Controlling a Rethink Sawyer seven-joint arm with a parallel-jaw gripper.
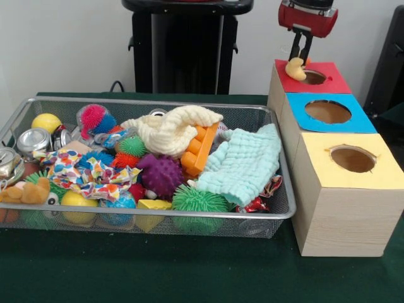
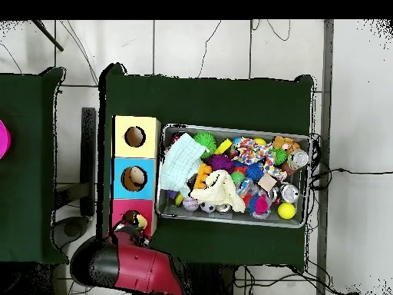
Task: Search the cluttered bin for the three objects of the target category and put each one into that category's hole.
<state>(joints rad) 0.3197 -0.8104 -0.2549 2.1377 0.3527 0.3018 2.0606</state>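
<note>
Front view shows your end effector (image 1: 300, 55) at two o'clock, clenched on the pale yellow plush (image 1: 295, 69), hanging at the near-left rim of the red box's hole (image 1: 313, 77). Centre it over that hole before you release, so it clears the rim.

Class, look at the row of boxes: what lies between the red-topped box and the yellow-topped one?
The blue-topped box sits between the red-topped box and the yellow-topped box; both views show it.
</note>
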